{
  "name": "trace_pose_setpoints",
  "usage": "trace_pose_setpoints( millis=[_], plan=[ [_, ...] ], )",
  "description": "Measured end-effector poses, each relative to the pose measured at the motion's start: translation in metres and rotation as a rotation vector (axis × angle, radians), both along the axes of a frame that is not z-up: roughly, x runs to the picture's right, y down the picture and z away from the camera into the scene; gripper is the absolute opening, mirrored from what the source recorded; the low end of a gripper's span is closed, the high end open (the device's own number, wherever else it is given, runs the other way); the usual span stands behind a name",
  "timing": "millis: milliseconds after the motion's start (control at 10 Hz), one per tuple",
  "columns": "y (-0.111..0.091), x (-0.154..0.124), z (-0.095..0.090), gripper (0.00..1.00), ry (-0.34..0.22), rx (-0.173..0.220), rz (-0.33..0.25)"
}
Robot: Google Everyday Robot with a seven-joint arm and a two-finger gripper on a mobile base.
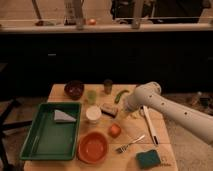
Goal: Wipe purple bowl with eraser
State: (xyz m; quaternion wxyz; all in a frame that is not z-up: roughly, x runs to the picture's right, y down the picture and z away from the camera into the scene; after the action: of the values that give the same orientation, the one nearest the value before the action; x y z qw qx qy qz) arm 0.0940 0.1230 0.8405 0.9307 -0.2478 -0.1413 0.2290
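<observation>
The purple bowl (pixel 74 89) sits at the back left of the wooden table (pixel 131 157), dark and round. The eraser (pixel 109 110), a small dark block with a lighter face, lies near the middle of the table, right of a white cup (pixel 93 114). My white arm comes in from the right. Its gripper (pixel 123 112) hangs low just right of the eraser, close to it. The gripper is far from the purple bowl.
A green tray (pixel 36 145) holding a grey wedge (pixel 62 116) fills the left. An orange bowl (pixel 93 147), orange ball (pixel 115 130), fork (pixel 129 144), teal sponge (pixel 149 158) and white utensil (pixel 150 125) lie in front. A green cup (pixel 91 96), dark cup (pixel 108 86) and green pepper (pixel 120 95) stand behind.
</observation>
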Motion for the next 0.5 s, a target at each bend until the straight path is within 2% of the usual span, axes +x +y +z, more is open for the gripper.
trace_pose_setpoints(
  millis=[500],
  plan=[
    [0.015, -0.020, 0.027, 0.80, -0.010, -0.039, -0.016]
  ],
)
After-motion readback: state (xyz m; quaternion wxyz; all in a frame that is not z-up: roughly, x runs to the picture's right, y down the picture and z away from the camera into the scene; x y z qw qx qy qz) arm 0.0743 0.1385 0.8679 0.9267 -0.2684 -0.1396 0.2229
